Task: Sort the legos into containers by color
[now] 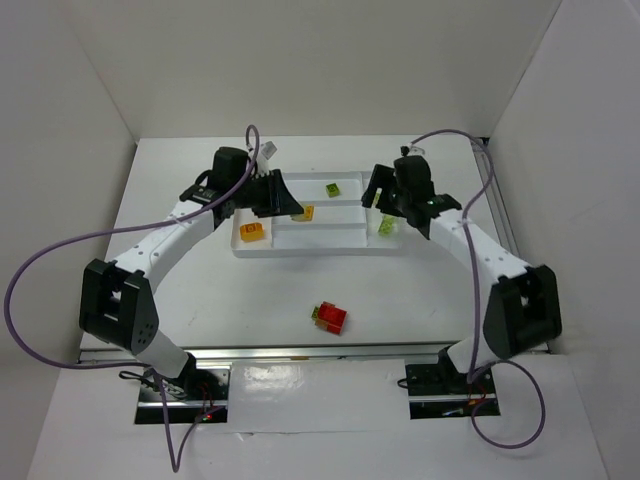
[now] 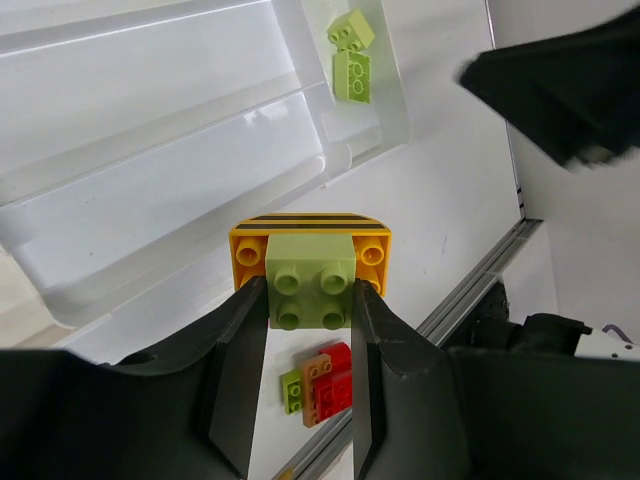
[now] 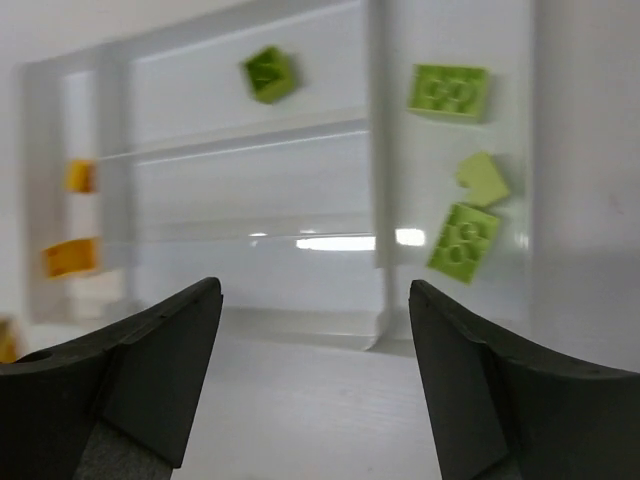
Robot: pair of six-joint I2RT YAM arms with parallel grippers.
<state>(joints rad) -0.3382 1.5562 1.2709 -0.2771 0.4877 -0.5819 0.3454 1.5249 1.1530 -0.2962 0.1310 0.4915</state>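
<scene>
Left wrist reveals clamped green-orange stack point(image 2: 310, 280).

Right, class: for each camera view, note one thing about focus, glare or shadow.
Right wrist: the white tray and its lime bricks look soft, with a bright glare streak on a divider. Left wrist: the lime brick between the fingers is crisp; the right arm is smeared. Top external: even light, faint shadows.

Left arm point(image 1: 170, 235) stretches forward and bends inward, and the left gripper point(image 2: 310, 296) pinches a lime green brick point(image 2: 311, 283) squarely between its jaws, studs facing the wrist. Right arm point(image 1: 480, 250) mirrors that bend, the right gripper point(image 3: 315, 300) angled down with jaws spread wide apart
</scene>
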